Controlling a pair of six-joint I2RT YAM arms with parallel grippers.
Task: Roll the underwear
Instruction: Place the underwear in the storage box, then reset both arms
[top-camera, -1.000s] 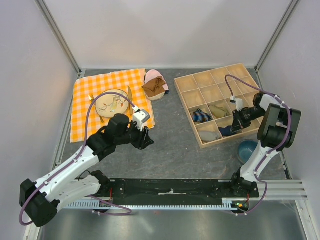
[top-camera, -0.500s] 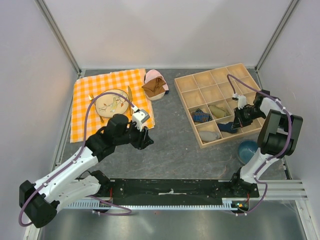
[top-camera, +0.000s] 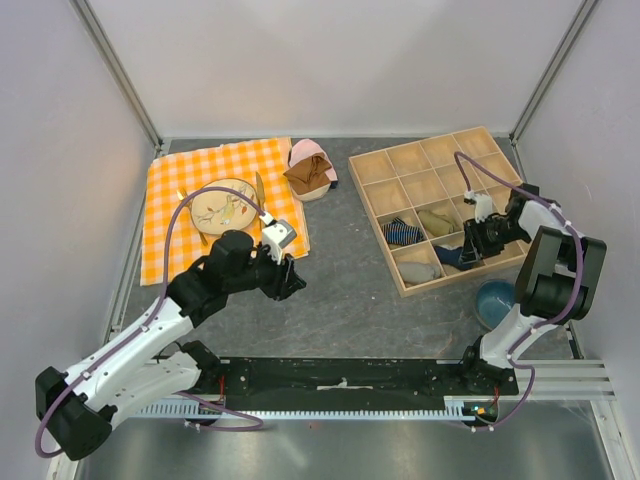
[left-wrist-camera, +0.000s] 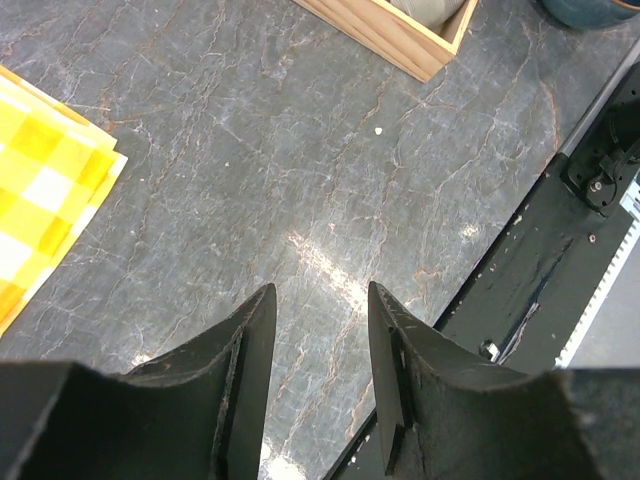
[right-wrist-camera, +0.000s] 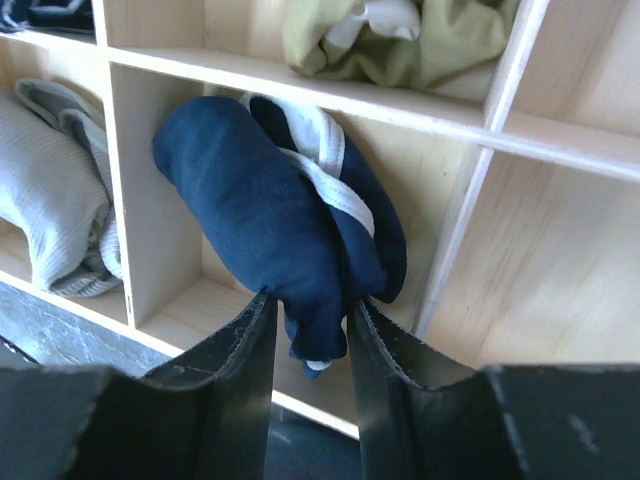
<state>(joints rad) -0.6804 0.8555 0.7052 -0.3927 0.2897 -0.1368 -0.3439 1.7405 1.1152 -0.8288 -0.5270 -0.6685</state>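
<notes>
The underwear (right-wrist-camera: 270, 210), a navy roll with white trim, lies in a front compartment of the wooden divider box (top-camera: 375, 225); from above it shows as a dark bundle (top-camera: 450, 260). My right gripper (right-wrist-camera: 308, 298) is at its near end, jaws parted, with the roll's loose tail hanging between them and the fingertips just brushing the cloth. In the top view that gripper (top-camera: 470, 250) reaches over the box's right side. My left gripper (left-wrist-camera: 320, 290) hovers open over bare grey tabletop, nothing between its fingers, near the orange cloth's corner (top-camera: 285, 280).
Neighbouring compartments hold a striped roll (top-camera: 400, 232), an olive garment (right-wrist-camera: 400, 40) and a grey one (right-wrist-camera: 50, 210). A blue bowl (top-camera: 493, 298) sits in front of the box's front-right corner. At back left are an orange checked cloth (top-camera: 170, 200) with a plate (top-camera: 225, 205), and brown and pink garments (top-camera: 310, 170).
The right jaws have parted from a tight pinch on the underwear, which now rests in its compartment. The right wrist shifted slightly. The left arm has barely moved.
</notes>
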